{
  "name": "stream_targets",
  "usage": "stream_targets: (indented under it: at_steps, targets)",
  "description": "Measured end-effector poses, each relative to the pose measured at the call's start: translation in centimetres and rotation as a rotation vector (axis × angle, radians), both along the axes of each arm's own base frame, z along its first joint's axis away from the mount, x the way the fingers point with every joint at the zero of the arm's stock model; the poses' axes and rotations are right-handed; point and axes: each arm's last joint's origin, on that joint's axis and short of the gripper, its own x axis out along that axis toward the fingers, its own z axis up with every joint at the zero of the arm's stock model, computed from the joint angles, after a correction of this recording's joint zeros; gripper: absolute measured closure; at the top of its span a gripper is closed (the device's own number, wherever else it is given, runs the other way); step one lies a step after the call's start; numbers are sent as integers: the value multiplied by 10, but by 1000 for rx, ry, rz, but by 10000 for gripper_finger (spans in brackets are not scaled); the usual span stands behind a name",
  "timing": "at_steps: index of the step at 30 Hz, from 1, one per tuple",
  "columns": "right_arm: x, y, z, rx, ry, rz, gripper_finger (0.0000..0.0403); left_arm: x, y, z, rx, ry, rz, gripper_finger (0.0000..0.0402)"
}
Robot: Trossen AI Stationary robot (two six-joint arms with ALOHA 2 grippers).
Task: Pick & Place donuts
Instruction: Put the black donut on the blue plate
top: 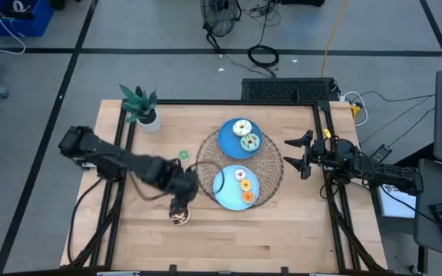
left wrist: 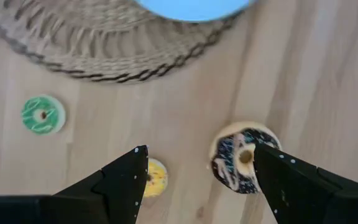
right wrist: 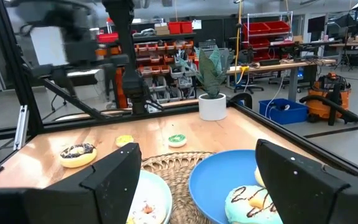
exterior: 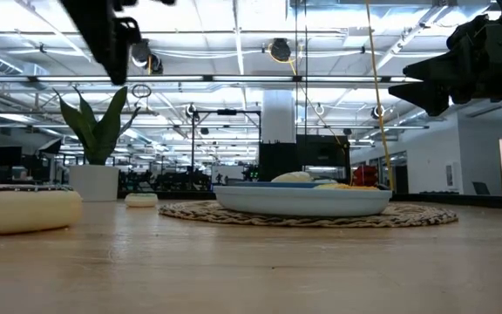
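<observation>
My left gripper [top: 179,204] is open and hangs above the table near the woven mat's near-left side. Between and below its fingers [left wrist: 199,155] lie a chocolate donut [left wrist: 241,158] and a yellow donut [left wrist: 155,178], flat on the wood. A green donut [left wrist: 42,114] lies flat farther off, and shows in the high view [top: 183,156]. The chocolate donut [top: 179,218] lies just nearside of the gripper. The far blue plate [top: 226,138] holds a white and a teal donut. The near blue plate [top: 222,192] holds pink and orange donuts. My right gripper [top: 298,153] is open and waits at the right.
Both plates rest on a round woven mat [top: 271,165] at the table's middle. A potted plant [top: 140,107] stands at the far left corner. Dark frame rails [top: 324,130] run along the table's left and right sides. Bare wood lies along the near edge.
</observation>
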Motion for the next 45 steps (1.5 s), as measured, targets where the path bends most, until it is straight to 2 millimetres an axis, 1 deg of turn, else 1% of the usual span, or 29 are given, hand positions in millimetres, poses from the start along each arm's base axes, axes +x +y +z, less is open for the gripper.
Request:
stream_targets:
  at_steps: [3, 8, 11, 16, 20, 25, 31, 40, 45]
  targets:
    - [0, 0, 0, 0, 0, 0, 99, -8, -22, -10, 32, -35, -42, 115]
    - [0, 0, 0, 0, 0, 0, 99, -19, -54, -26, 5, -92, -84, 117]
    - [0, 0, 0, 0, 0, 0, 99, -26, -68, -39, -16, -113, -111, 124]
    - [0, 0, 0, 0, 0, 0, 99, -42, -87, -52, -44, -110, -107, 139]
    - [0, 0, 0, 0, 0, 0, 99, -53, -93, -61, -50, -78, -49, 153]
    - [0, 0, 0, 0, 0, 0, 99, -62, -95, -72, -67, -55, 38, 165]
    - [0, 0, 0, 0, 0, 0, 99, -58, -97, -73, -109, -104, 82, 165]
    - [0, 0, 0, 0, 0, 0, 99, -43, -96, -69, -136, -205, 17, 165]
    - [0, 0, 0, 0, 0, 0, 99, -44, -93, -70, -142, -186, 92, 169]
